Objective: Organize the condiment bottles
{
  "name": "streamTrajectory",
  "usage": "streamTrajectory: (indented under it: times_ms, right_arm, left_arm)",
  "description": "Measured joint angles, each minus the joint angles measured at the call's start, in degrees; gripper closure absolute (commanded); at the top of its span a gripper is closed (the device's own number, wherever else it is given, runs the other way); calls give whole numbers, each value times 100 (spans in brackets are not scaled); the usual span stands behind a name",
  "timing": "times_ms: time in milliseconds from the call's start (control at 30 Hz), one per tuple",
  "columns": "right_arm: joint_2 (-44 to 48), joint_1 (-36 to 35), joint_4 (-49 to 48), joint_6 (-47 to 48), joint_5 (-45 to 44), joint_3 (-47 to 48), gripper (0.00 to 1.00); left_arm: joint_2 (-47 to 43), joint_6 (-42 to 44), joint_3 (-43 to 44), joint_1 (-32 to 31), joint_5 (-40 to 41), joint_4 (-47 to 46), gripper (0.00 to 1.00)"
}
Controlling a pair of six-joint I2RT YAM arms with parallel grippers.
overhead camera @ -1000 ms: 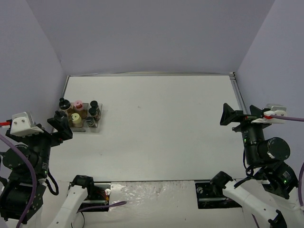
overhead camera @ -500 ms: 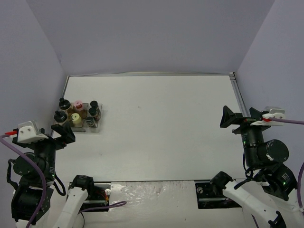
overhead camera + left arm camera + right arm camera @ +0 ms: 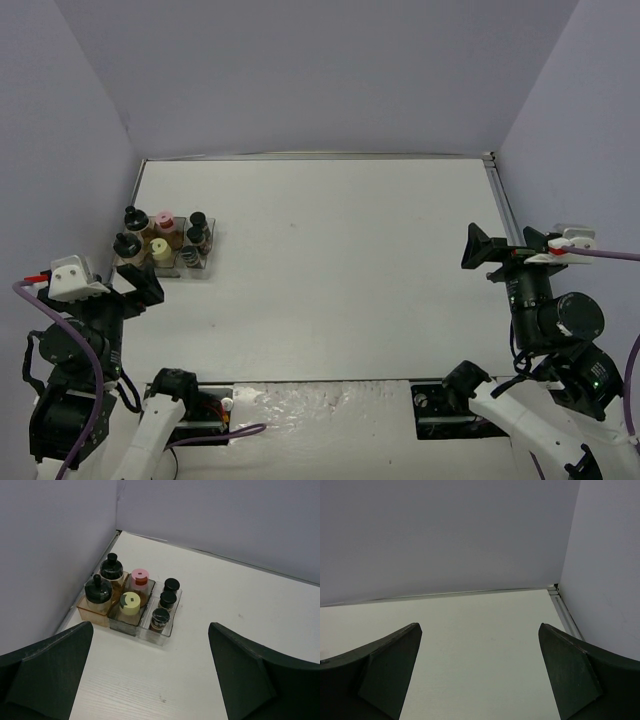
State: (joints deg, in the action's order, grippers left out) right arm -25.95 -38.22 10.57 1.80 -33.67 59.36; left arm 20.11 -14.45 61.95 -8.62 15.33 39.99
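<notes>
The condiment bottles (image 3: 165,238) all stand in a clear compartmented tray (image 3: 159,638) at the table's far left. In the left wrist view, two large black-capped jars (image 3: 99,592) fill the left compartment. A pink-capped jar (image 3: 140,575) and a pale-yellow-capped jar (image 3: 130,603) fill the middle one. Three small black-capped jars (image 3: 167,599) stand in a row in the right one. My left gripper (image 3: 137,275) is open and empty, just short of the tray, and also shows in the left wrist view (image 3: 150,647). My right gripper (image 3: 505,243) is open and empty at the far right, over bare table (image 3: 479,630).
The left wall runs close beside the tray (image 3: 205,262). The back wall and right wall enclose the white table (image 3: 340,260). A metal rail (image 3: 565,615) runs along the table's right edge near my right gripper.
</notes>
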Motion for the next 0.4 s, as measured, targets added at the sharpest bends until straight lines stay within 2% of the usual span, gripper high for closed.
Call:
streamTrajectory:
  times_ms: [400]
  right_arm:
    - [-31,0,-3,4,0,-7,0]
  left_arm:
    - [-121,-139,-205,-81,-41,189,3]
